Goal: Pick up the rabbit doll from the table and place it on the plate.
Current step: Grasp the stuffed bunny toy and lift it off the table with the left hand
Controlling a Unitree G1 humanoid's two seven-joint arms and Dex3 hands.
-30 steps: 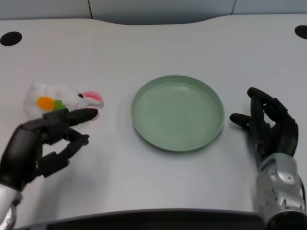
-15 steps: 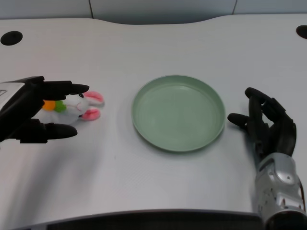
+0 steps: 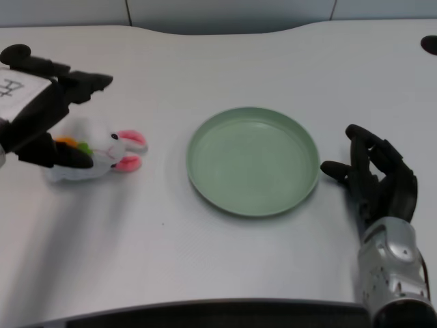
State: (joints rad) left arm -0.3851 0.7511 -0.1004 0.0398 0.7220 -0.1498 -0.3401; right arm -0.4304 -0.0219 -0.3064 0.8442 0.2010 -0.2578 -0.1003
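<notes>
1. Rabbit doll (image 3: 102, 156): small white plush lying on its back on the white table (image 3: 225, 266), well left of the plate. Two ears, pink inside with white edging, point toward the plate. Two small dark eyes show on the white face. An orange patch and a green patch, like a carrot, sit on the body just behind the head. The body end farthest from the plate is partly covered by the left hand.

2. Plate (image 3: 253, 161): round, pale green, with a shallow raised rim, flat on the table. Nothing lies in it. A strip of bare table separates its left rim from the doll's ears.

3. Left hand (image 3: 42, 113): black, at the far left of the plate, over the doll's body end. The upper fingers (image 3: 85, 80) reach out toward the plate above the doll. A lower finger or thumb crosses in front of the doll, hiding part of the orange patch. The fingers are spread apart. They do not grip the doll; whether they touch it, cannot tell. The doll rests on the table.

4. Right hand (image 3: 374, 174): black on a silver forearm, just right of the plate's rim, fingers loosely curled, holding nothing.
</notes>
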